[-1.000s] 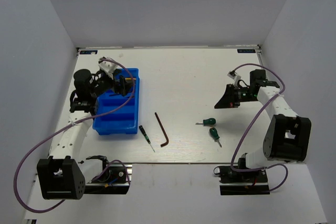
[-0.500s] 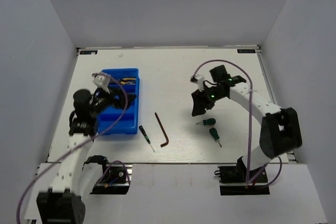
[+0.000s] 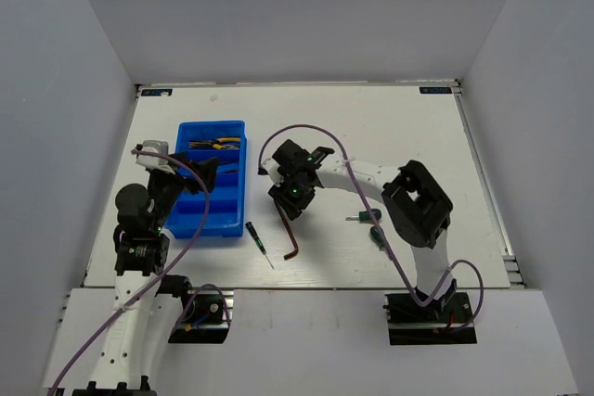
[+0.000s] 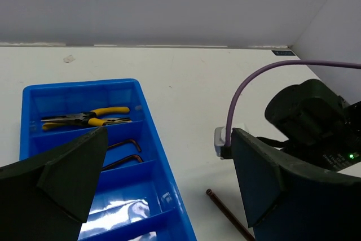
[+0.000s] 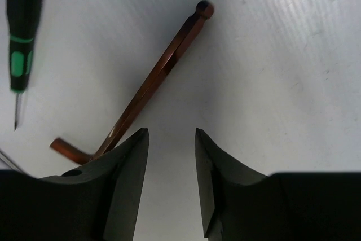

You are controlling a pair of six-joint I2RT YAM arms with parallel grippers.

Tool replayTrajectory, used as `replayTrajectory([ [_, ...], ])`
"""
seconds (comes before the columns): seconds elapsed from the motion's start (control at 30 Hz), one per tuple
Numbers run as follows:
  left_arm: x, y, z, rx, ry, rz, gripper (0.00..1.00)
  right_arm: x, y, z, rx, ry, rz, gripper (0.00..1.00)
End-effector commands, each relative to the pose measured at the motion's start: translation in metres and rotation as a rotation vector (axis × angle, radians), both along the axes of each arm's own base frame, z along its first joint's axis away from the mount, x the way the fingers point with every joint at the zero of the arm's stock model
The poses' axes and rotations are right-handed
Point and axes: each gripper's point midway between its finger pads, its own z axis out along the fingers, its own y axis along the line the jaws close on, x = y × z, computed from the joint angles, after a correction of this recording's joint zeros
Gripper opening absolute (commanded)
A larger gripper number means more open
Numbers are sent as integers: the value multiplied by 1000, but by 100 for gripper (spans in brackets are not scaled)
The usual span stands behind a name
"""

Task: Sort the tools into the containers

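While the hex key (image 5: 152, 83) is lying on the tabletop (image 5: 282, 55), the right pincer (image 5: 172, 134) is hanging over it, part open, empty.
Left pincer (image 4: 169, 139) is gaping wide by the blue tray (image 4: 79, 85) holding pliers (image 4: 84, 118).

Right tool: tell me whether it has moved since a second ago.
Yes. Seen from above, the right tool has swung left, past the two stubby screwdrivers, and now hangs over the brown hex key near the blue tray.
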Motion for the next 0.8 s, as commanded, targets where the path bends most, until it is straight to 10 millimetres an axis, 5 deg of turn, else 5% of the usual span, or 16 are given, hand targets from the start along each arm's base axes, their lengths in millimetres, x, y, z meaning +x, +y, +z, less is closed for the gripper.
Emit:
replayTrajectory([
  [0.0, -3, 9, 11, -4, -24, 51, 100, 22, 13, 6, -29, -107, -76, 46],
  [0.3, -7, 8, 16, 5, -45, 43, 100, 12, 42, -4, -20, -49, -66, 49],
  [0.6, -7, 6, 16, 6, -45, 33, 100, -10, 35, -23, -75, 4, -86, 49],
  [0.77, -8, 5, 16, 6, -46, 24, 100, -18, 42, 3, 13, -16, -73, 49],
])
